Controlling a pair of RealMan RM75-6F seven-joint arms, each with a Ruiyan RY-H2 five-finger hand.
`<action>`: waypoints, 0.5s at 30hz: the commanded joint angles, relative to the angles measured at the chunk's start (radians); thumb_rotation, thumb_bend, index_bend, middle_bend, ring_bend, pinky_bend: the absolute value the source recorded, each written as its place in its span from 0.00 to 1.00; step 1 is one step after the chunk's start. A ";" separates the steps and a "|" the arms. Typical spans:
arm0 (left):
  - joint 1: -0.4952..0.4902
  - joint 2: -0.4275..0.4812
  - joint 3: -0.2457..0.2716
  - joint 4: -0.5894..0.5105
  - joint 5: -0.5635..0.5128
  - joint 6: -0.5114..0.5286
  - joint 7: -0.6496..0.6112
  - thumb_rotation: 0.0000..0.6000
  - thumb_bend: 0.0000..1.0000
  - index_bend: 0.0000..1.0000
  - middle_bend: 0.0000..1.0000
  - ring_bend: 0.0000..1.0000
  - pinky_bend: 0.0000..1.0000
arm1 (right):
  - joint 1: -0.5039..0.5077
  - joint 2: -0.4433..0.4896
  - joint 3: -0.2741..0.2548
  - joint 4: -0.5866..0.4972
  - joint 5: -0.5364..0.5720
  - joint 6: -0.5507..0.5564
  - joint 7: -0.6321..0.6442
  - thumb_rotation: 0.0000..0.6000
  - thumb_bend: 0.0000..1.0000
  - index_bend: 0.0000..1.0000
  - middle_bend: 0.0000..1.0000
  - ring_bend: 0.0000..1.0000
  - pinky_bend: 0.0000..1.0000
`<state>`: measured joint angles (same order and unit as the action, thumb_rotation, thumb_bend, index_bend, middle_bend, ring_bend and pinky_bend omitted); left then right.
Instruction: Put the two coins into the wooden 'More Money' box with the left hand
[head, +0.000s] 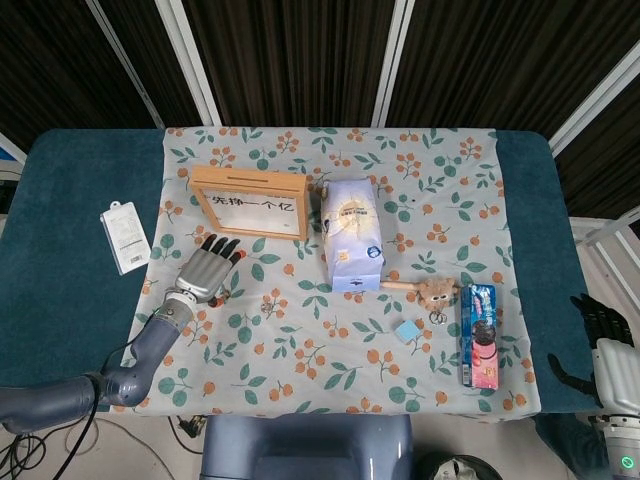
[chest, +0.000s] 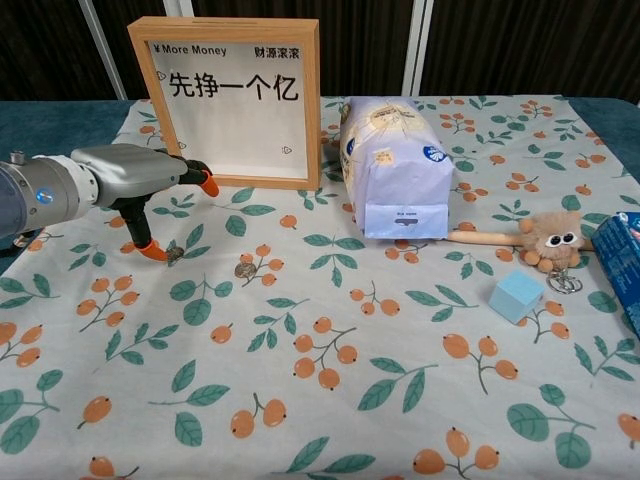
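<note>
The wooden 'More Money' box (head: 250, 203) (chest: 232, 100) stands upright at the back left of the flowered cloth. Two coins lie on the cloth in front of it, one at the left (chest: 174, 253) and one further right (chest: 243, 269). My left hand (head: 205, 272) (chest: 135, 175) hovers low over the cloth in front of the box, fingers spread and holding nothing. Its orange thumb tip (chest: 152, 250) is down right beside the left coin. My right hand (head: 600, 345) hangs off the table's right edge, holding nothing.
A blue-and-white bag (head: 352, 235) (chest: 395, 165) stands right of the box. Further right lie a plush keychain toy (head: 437, 291) (chest: 548, 240), a light blue cube (head: 407, 331) (chest: 518, 296) and a cookie packet (head: 479, 335). A white card (head: 125, 236) lies left of the cloth.
</note>
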<state>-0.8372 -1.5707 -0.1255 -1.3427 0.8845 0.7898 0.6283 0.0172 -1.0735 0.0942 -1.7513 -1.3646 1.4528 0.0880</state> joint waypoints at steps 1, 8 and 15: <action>-0.004 -0.005 0.004 0.007 0.003 0.005 -0.003 1.00 0.13 0.18 0.00 0.00 0.00 | 0.000 0.000 0.001 0.000 0.001 0.001 -0.001 1.00 0.37 0.12 0.08 0.06 0.00; -0.008 -0.011 0.011 0.017 0.004 0.015 -0.009 1.00 0.13 0.18 0.00 0.00 0.00 | 0.000 -0.001 0.004 0.001 0.008 0.002 -0.007 1.00 0.37 0.12 0.08 0.06 0.00; -0.017 -0.017 0.024 0.035 0.003 0.018 0.001 1.00 0.13 0.18 0.00 0.00 0.00 | 0.000 -0.001 0.004 -0.002 0.015 -0.003 -0.014 1.00 0.37 0.12 0.08 0.06 0.00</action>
<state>-0.8524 -1.5866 -0.1049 -1.3123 0.8855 0.8049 0.6235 0.0171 -1.0747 0.0983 -1.7531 -1.3499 1.4501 0.0746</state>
